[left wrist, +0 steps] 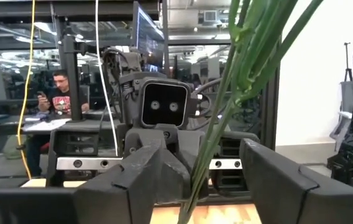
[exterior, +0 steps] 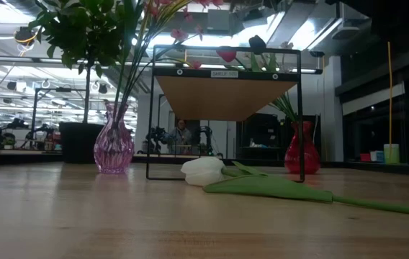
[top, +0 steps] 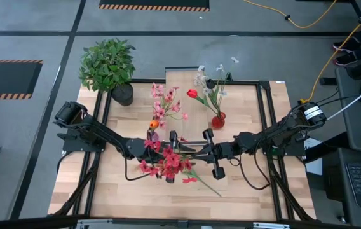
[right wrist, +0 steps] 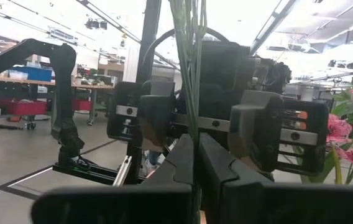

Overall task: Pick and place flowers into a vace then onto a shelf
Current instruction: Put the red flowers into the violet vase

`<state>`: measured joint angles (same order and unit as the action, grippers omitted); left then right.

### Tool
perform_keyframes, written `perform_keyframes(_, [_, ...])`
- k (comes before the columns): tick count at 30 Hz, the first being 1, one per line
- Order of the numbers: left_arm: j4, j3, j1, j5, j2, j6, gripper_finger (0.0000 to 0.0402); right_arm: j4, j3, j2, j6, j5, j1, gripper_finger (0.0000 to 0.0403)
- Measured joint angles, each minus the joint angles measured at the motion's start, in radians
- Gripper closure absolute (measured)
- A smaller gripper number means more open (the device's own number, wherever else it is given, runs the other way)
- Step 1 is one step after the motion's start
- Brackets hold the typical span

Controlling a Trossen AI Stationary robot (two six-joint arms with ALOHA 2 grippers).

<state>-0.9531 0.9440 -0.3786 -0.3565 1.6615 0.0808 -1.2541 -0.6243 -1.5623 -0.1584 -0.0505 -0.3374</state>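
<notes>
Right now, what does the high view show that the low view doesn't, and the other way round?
Only the high view shows both arms meeting mid-table, with the left tool and the right tool at a bunch of red and pink flowers. Only the low view shows the wooden underside of the shelf, a white blossom lying on the table, and the room behind. Both show the pink vase, the red vase and the potted plant.
</notes>
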Motion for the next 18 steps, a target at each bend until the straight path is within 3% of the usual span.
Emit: perform_keyframes(18, [0.009, 0.0, 0.001, -0.003, -0.001, 0.041, 0.0392, 0.013, 0.0, 0.001, 0.004, 0.003, -0.001, 0.0401])
